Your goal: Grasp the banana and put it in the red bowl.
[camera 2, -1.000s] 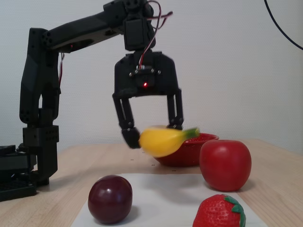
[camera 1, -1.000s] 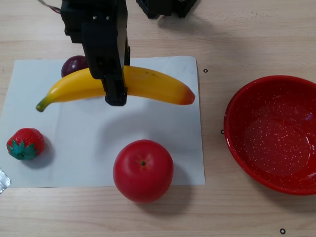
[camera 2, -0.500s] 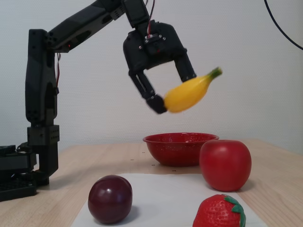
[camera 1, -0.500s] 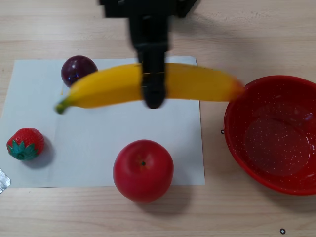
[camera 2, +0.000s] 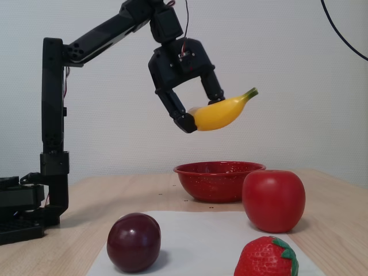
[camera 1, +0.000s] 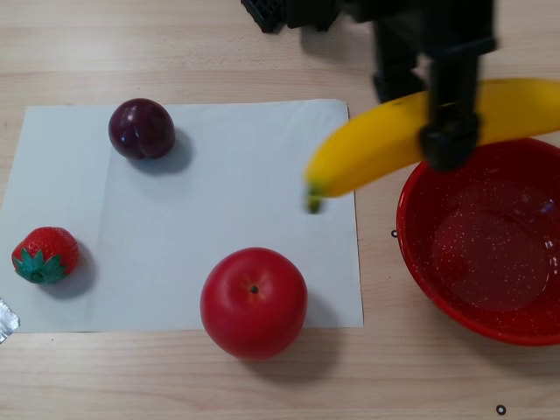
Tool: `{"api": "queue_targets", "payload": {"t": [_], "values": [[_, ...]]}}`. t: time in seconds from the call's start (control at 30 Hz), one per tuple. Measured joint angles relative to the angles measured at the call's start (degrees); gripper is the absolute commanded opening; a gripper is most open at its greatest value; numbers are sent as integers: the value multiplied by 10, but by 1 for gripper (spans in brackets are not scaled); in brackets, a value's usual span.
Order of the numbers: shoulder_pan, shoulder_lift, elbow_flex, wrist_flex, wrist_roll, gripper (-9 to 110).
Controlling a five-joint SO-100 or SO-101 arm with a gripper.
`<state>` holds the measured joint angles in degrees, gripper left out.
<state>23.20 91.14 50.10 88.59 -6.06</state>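
Observation:
My gripper (camera 1: 448, 140) (camera 2: 201, 112) is shut on the banana (camera 1: 385, 149) (camera 2: 221, 112), a long yellow fruit with a green stem tip, held high in the air. In the other view the banana spans from the white sheet's right edge across the top rim of the red bowl (camera 1: 483, 236). The fixed view shows it well above the red bowl (camera 2: 218, 179), stem end tilted up toward the camera side. The bowl holds nothing.
A white paper sheet (camera 1: 175, 262) carries a dark plum (camera 1: 140, 129) (camera 2: 134, 241), a strawberry (camera 1: 44, 254) (camera 2: 265, 257) and a big red apple (camera 1: 254, 302) (camera 2: 273, 199). The arm's base (camera 2: 23, 213) stands at the fixed view's left.
The gripper has carried the banana up and to the right, from over the paper sheet to over the red bowl's rim. The other fruits stayed put.

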Motion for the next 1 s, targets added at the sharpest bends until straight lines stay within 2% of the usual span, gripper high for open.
{"api": "queue_targets", "payload": {"t": [0.53, 0.63, 0.77, 1.0], "values": [[91, 1, 255, -353, 7, 0], [93, 1, 300, -403, 27, 6], [90, 1, 330, -428, 40, 17], [88, 1, 331, -428, 39, 22]]}}
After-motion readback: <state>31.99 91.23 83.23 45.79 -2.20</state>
